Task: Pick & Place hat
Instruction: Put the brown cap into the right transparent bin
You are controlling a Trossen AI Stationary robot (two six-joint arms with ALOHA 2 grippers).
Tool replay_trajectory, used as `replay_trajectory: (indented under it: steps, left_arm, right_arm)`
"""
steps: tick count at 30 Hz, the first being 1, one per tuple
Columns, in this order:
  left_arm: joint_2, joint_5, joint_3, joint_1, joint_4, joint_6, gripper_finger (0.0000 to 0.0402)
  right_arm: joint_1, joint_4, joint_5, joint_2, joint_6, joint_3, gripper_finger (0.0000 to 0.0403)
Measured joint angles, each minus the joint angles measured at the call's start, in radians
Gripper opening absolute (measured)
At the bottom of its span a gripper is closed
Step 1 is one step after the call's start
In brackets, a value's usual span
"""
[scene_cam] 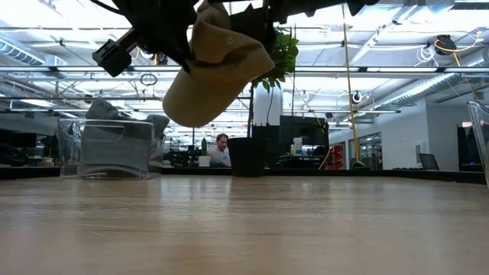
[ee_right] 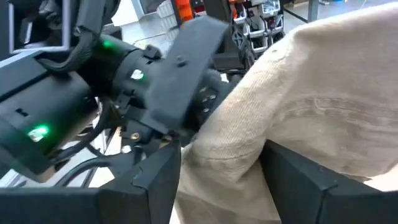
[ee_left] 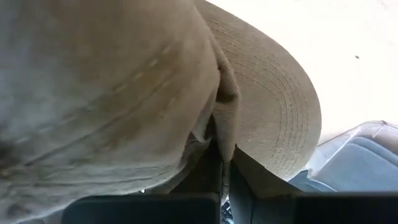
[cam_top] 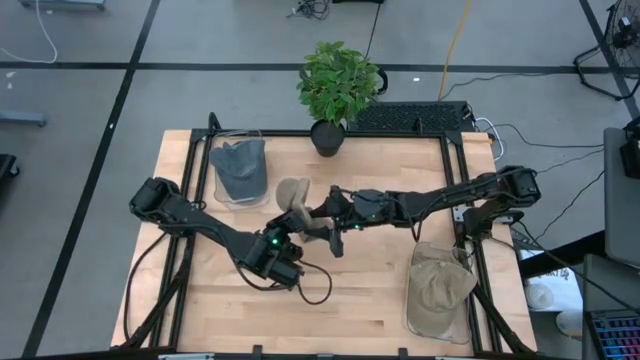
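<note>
While the left tool pinches it, hat [cam_top: 292,192] hangs mid-table.

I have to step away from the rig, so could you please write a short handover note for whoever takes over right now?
Left gripper: shut on the tan hat, held in the air above mid-table.
Right gripper: still part open at the same hat, from the other side; this looks like a handover between the arms.
Grey hat: in the clear bin at the table's far left.
Another tan hat: in the clear bin at near right.
Done: tan hat lifted off the table.
Left: the right gripper closes, one arm lets go, the other places the hat.
</note>
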Motion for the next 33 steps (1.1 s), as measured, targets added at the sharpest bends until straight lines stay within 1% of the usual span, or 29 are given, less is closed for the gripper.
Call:
replay_trajectory:
  steps: [2,7,11,13,16,19,22,25,28,29,31,33]
  left_arm:
    - [0.0,-0.001,0.0,0.005,0.0,0.001,0.0009]
    - [0.0,-0.004,0.0,0.011,0.001,0.008,0.0005]
    - [0.0,-0.004,0.0,0.017,0.002,-0.01,0.0009]
    - [0.0,-0.003,0.0,0.017,0.002,-0.031,0.0006]
    - [0.0,-0.002,0.0,0.017,0.002,-0.059,0.0006]
    - [0.0,0.024,0.0,0.011,0.002,-0.085,0.0008]
    - [0.0,0.051,0.0,-0.001,0.0,-0.119,0.0005]
    - [0.0,0.056,0.0,-0.01,-0.006,-0.157,0.0008]
    - [0.0,0.054,0.0,-0.012,-0.025,-0.179,0.0005]
    - [0.0,0.05,0.0,-0.01,-0.035,-0.188,0.0005]
    - [0.0,0.024,0.0,-0.01,-0.053,-0.199,0.0006]
    - [0.0,-0.012,0.0,-0.01,-0.064,-0.196,0.0007]
  right_arm:
    - [0.009,-0.005,0.01,0.0,0.0,0.0,0.0208]
    - [0.016,-0.028,0.12,0.0,-0.023,0.0,0.0208]
    - [-0.006,-0.029,0.136,0.0,-0.027,0.0,0.0208]
    - [-0.018,-0.042,0.163,0.0,-0.038,0.0,0.0208]
    - [-0.04,-0.104,0.229,-0.018,-0.071,-0.001,0.0208]
    - [-0.074,-0.167,0.285,-0.034,-0.084,0.0,0.0208]
    - [-0.107,-0.272,0.291,-0.056,-0.083,-0.004,0.0208]
    - [-0.131,-0.272,0.29,-0.074,-0.089,0.0,0.0208]
    - [-0.152,-0.318,0.277,-0.116,-0.121,-0.003,0.0208]
    - [-0.163,-0.309,0.249,-0.122,-0.122,-0.001,0.0208]
    - [-0.189,-0.348,0.15,-0.155,-0.097,-0.002,0.0208]
    - [-0.229,-0.357,-0.019,-0.179,-0.033,-0.003,0.0208]
